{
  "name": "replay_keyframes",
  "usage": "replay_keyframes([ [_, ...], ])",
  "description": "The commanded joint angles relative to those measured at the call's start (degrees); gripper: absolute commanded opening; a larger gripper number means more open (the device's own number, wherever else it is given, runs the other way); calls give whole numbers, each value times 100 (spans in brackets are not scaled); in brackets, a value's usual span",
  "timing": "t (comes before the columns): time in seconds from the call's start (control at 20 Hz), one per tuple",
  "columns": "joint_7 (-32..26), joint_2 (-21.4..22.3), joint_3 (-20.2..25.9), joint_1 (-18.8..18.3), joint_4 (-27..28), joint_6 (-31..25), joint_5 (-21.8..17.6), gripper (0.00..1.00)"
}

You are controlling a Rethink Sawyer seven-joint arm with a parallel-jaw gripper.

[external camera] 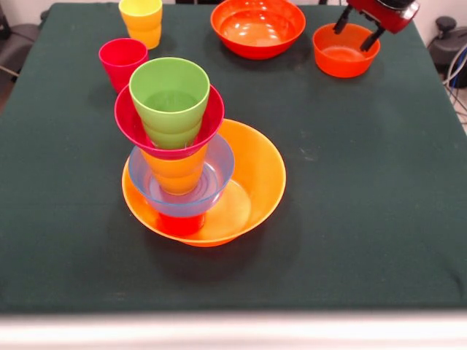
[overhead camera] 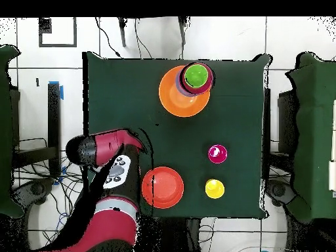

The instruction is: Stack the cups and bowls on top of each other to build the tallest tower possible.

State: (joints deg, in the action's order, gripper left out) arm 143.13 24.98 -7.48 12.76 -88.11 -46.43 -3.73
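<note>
The tower stands in the wide orange bowl [external camera: 255, 168] [overhead camera: 172, 98] at mid table. From the bottom it holds a red-orange cup [external camera: 179, 223], a light blue bowl [external camera: 215, 171], an orange cup [external camera: 175, 171], a magenta bowl [external camera: 131, 124] and a green cup [external camera: 169, 95] [overhead camera: 195, 75] on top. A crimson cup [external camera: 122, 62] [overhead camera: 217, 153] and a yellow cup [external camera: 141, 20] [overhead camera: 214, 189] stand apart, upright. A large red-orange bowl [external camera: 257, 25] [overhead camera: 163, 187] lies at the back. My gripper [external camera: 357, 29] is open, just over the far rim of a small orange-red bowl [external camera: 344, 51], holding nothing.
The dark green cloth [external camera: 365, 182] covers the table. My red arm [overhead camera: 108, 147] hides the small bowl in the overhead view. Cables and chairs ring the table outside its edges.
</note>
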Motion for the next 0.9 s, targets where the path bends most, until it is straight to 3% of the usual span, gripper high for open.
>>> replay_keyframes([
  [0.05, 1074, -194, 94, 70, 326, 180, 361, 100],
  [0.9, 1100, -291, -108, 428, 577, -40, 821, 100],
])
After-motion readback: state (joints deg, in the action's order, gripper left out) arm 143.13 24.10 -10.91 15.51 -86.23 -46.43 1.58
